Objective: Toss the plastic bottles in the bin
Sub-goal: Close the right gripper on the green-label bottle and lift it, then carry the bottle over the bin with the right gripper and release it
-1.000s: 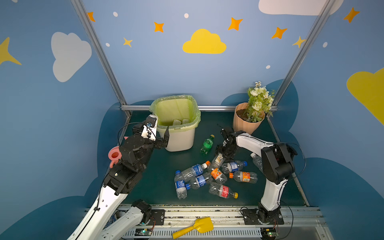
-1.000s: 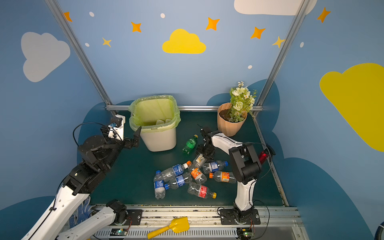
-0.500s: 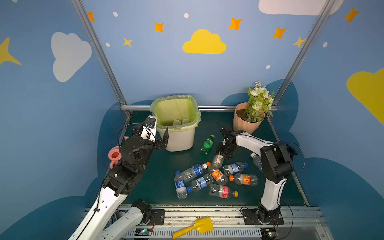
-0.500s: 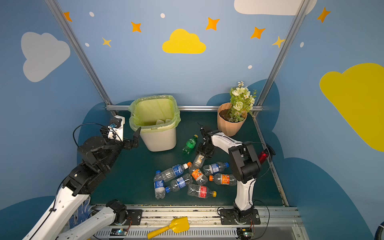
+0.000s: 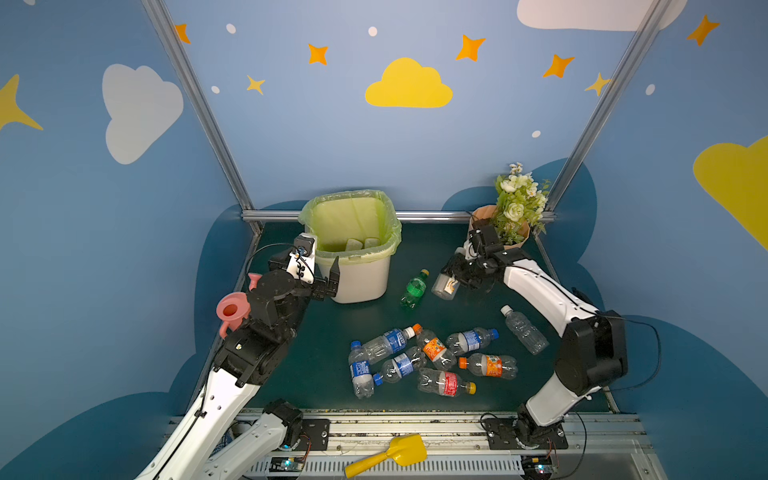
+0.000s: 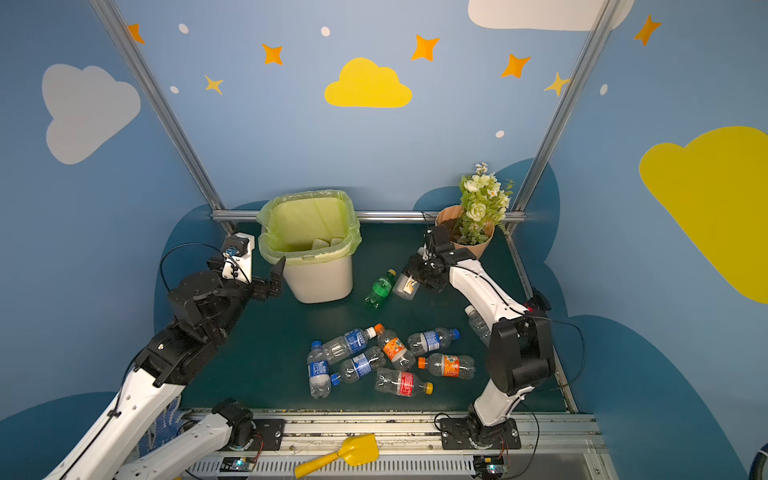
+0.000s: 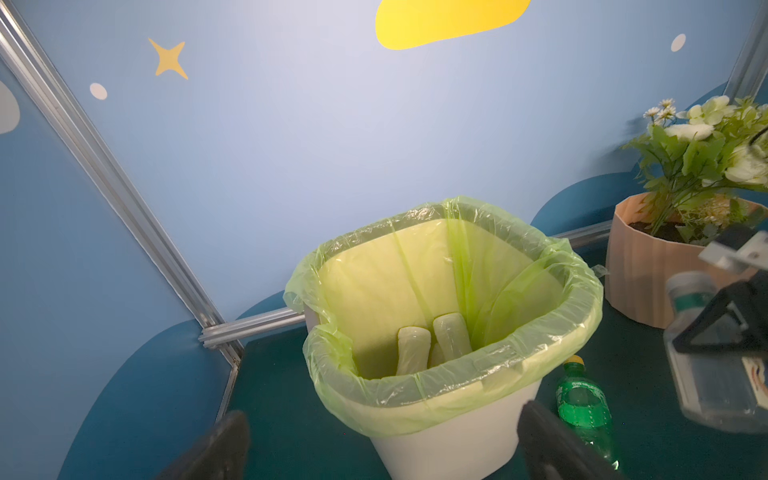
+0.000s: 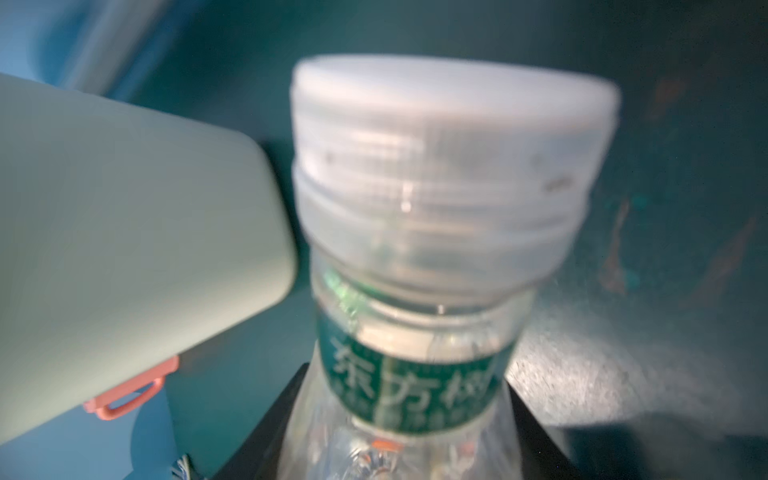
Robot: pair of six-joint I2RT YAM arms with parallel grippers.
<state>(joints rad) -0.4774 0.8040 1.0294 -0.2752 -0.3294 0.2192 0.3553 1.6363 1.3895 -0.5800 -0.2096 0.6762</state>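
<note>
Nearest us, in front of the bin (image 5: 361,282), loose plastic bottles (image 5: 415,357) litter the table (image 5: 316,353). Our left hand (image 5: 328,282) stands spread beside the bin. To the bin's right, our right hand (image 5: 454,279) clamps 1 white-capped clear bottle (image 5: 441,288) high up; we fear it could swing and drop short.

I see a peach ribbed flower pot (image 7: 648,282) of white flowers (image 5: 519,199) just behind the right jaws, standing on the dark green worktop (image 5: 316,365). A pink watering can (image 5: 232,311), part hidden, sits left of the left jaws. A yellow scoop (image 5: 395,453) lies well apart from both.
</note>
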